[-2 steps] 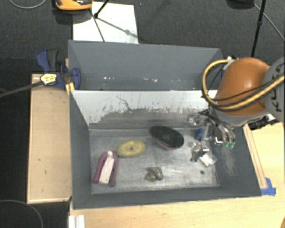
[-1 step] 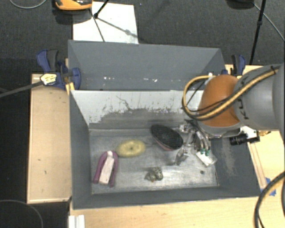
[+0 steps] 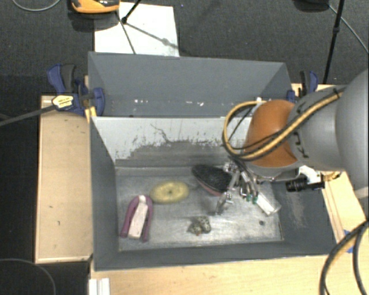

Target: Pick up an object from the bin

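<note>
Claw (image 3: 230, 195) beside dark oval thing (image 3: 209, 177), long axis left-right

Dark carpeted floor (image 3: 34, 34), black cable (image 3: 26, 115), white sheet (image 3: 150, 17)

I am working in a scuffed, matt metal bin (image 3: 167, 226); the black thing (image 3: 210, 177) is dull and matt, the yellow ring (image 3: 170, 192) spongy.
</note>
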